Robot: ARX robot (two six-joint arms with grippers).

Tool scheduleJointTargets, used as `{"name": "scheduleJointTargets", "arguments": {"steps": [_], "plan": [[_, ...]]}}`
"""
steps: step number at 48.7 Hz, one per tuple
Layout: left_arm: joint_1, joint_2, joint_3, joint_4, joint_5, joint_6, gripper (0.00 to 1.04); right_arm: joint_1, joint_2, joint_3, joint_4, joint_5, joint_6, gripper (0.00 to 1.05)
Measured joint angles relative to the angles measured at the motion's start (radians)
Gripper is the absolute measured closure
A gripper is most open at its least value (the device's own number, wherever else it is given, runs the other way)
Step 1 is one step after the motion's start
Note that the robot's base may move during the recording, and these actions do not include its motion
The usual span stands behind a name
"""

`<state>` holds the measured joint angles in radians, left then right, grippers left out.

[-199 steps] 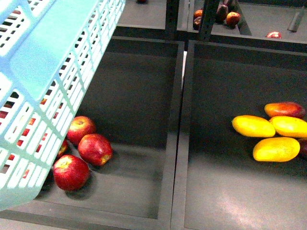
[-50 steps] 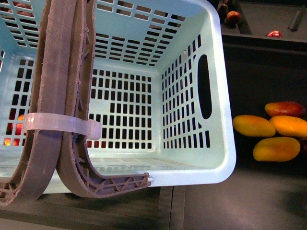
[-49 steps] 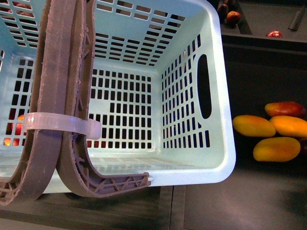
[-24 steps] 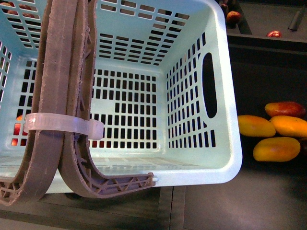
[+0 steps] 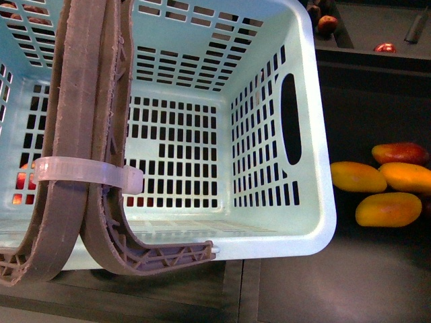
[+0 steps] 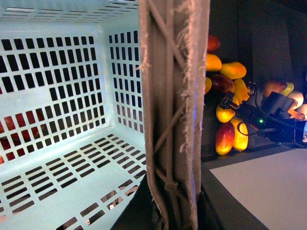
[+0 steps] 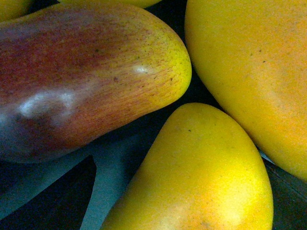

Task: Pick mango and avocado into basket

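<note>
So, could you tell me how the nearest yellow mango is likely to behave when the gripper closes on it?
The mango looks smooth-skinned, so it may slip in a light grip. Its rounded, oblong shape suggests it could roll or pivot if nudged off-centre. It appears to touch the neighbouring mangoes, so they would probably shift too.

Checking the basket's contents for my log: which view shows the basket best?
Front view: the basket is seen from above, floor and walls, no fruit visible inside. Left wrist shows one corner beside the handle. Right wrist shows only mangoes, no basket.
</note>
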<state>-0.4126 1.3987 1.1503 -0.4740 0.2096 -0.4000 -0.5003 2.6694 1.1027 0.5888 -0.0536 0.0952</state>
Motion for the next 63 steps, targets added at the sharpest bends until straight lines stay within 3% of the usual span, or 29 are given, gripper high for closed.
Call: {"name": "scheduleJointTargets", "arguments": {"steps": [28, 46, 63], "plan": [[0.0, 0.0, 0.0, 0.0, 0.0, 0.0, 0.95, 0.005, 0.012, -0.001, -0.002, 0.0, 0.006, 0.08], [0.0, 0.0, 0.0, 0.0, 0.0, 0.0, 0.95, 0.006, 0.011, -0.005, 0.005, 0.0, 0.011, 0.42], [0.0, 0.0, 0.0, 0.0, 0.0, 0.0, 0.95, 0.002, -0.037, -0.051, 0.009, -0.009, 0.015, 0.44]]}}
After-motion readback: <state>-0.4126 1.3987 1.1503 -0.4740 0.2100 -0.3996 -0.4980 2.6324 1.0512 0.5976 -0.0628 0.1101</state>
